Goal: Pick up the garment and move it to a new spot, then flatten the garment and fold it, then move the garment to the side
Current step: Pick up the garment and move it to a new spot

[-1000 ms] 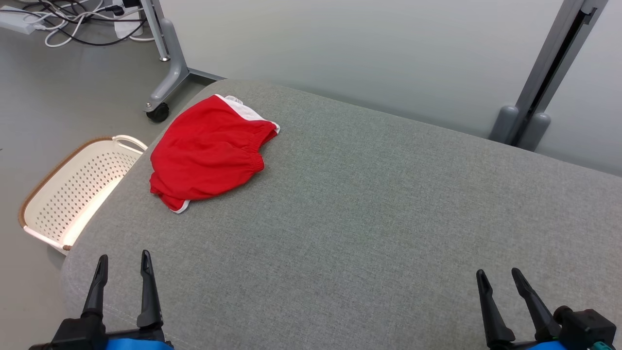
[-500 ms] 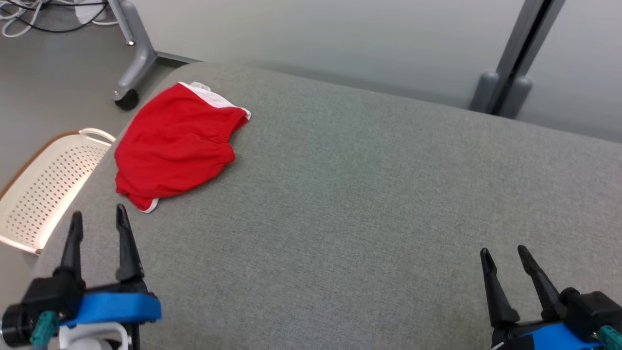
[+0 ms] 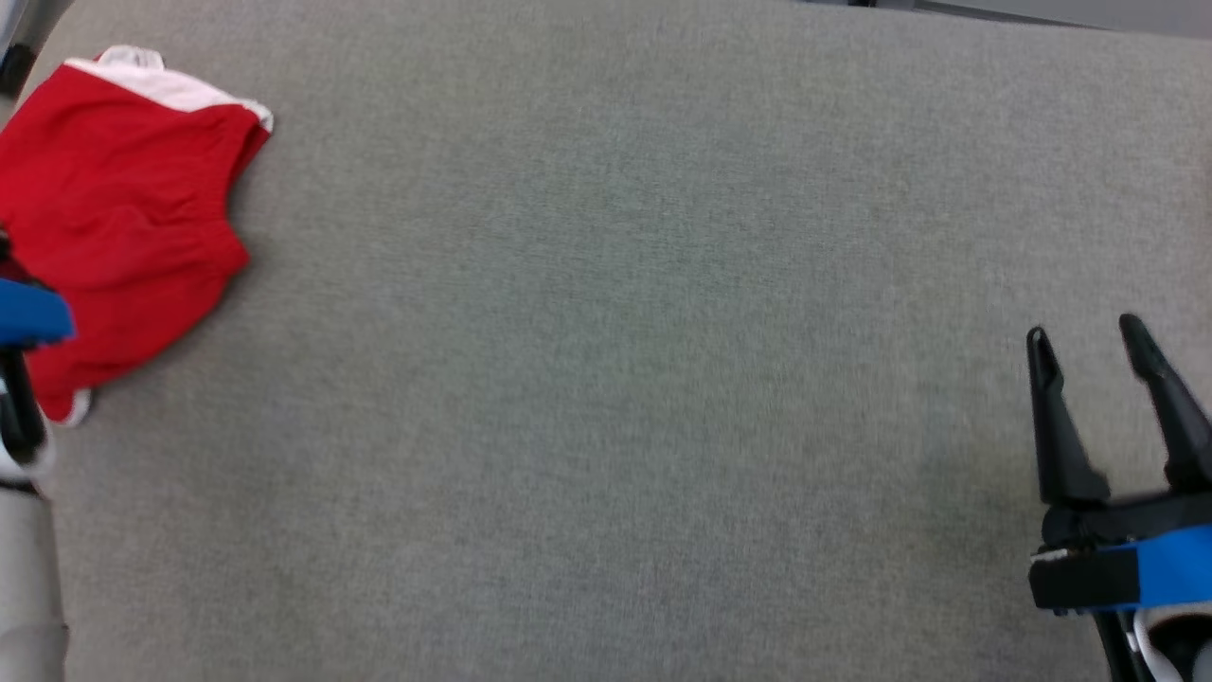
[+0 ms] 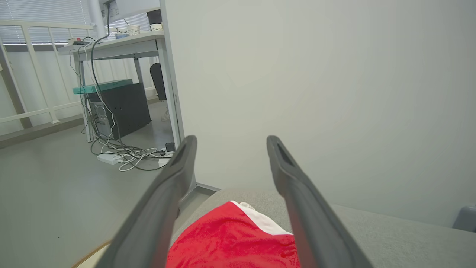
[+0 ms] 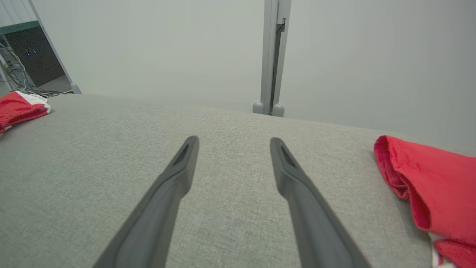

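At the left edge of the head view, the garment [image 3: 123,218] lies on the grey fabric-covered bench [image 3: 615,379]. It is a pair of red shorts, folded over, with a white band [image 3: 170,85] along the far edge and a sliver of white trim at the near corner. Its gathered waistband faces the bench's middle. Its long axis seems to run from the near corner away toward the white band, leaning slightly right. The left arm's blue housing [image 3: 28,317] and pale forearm [image 3: 24,568] overlap the garment's left part. The right gripper [image 3: 1084,330] hovers at the lower right over bare fabric, fingers spread wide and empty, well apart from the garment.

Against half a second ago, the whole picture has shifted and the garment sits nearer the left edge. That is the camera tipping down, not the garment travelling, and the shorts keep the same shape and lie. The left arm, then short of the garment, now overlaps it.

Seen from the left wrist, the left gripper [image 4: 228,139] holds its dark fingers wide apart with nothing clamped. Between them, low in the frame, the red cloth and white band sit at the bench's end. Beyond stand a pale partition wall [image 4: 316,93] and a desk [image 4: 111,46], with cables [image 4: 126,156] on the floor.

From the right wrist, that gripper's fingers stand equally wide above the bench. The garment [image 5: 18,106] shows small at the far left, and a second red cloth [image 5: 427,186] lies bunched at the right.
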{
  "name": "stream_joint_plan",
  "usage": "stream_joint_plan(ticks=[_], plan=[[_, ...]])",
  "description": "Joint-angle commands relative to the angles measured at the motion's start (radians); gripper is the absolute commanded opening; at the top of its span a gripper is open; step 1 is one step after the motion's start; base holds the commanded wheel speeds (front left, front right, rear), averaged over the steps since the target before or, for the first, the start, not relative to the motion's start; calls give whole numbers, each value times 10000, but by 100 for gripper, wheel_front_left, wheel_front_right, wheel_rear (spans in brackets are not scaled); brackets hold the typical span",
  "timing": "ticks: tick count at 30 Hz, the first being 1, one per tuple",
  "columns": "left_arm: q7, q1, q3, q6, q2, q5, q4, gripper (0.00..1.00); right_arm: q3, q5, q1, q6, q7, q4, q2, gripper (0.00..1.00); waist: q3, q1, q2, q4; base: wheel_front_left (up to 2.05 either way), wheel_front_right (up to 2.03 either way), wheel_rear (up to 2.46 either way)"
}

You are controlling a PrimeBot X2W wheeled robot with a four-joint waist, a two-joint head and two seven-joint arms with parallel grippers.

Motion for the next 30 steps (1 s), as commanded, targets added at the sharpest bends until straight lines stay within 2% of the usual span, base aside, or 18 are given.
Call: stream_joint_plan(ticks=[1, 6, 14, 16, 20, 27, 30], plan=[[23, -371, 72, -77, 156, -91, 182, 100, -45, -22, -144, 6, 57, -178, -88, 100, 228, -3, -2, -9, 0, 0, 0], [341, -1799, 182, -431, 686, -406, 1688, 100, -342, -109, -270, 5, 420, -1045, -192, 100, 1087, -3, -2, -321, 0, 0, 0], [1651, -3377, -580, -968, 1145, -416, 4232, 100, -694, -160, -231, 5, 926, -1984, -240, 100, 1976, -3, -2, -410, 0, 0, 0], [2035, -3621, -768, -1092, 1114, -546, 4743, 100, -720, -163, -288, 5, 965, -2057, -250, 100, 2064, -3, -2, -417, 0, 0, 0], [3456, -3978, -1115, -1208, 1061, -780, 5748, 100, -723, -192, -295, 5, 1031, -2093, -283, 100, 2117, -3, -2, -389, 0, 0, 0], [4906, -4148, -1516, -1300, 1050, -1251, 6482, 100, -689, -152, -347, 5, 1122, -2136, -395, 100, 2073, -3, -2, -471, 0, 0, 0], [5926, -4160, -1572, -1312, 908, -1570, 6882, 100, -687, -167, -320, 5, 1149, -2184, -411, 100, 2031, -3, -2, -514, 0, 0, 0]])
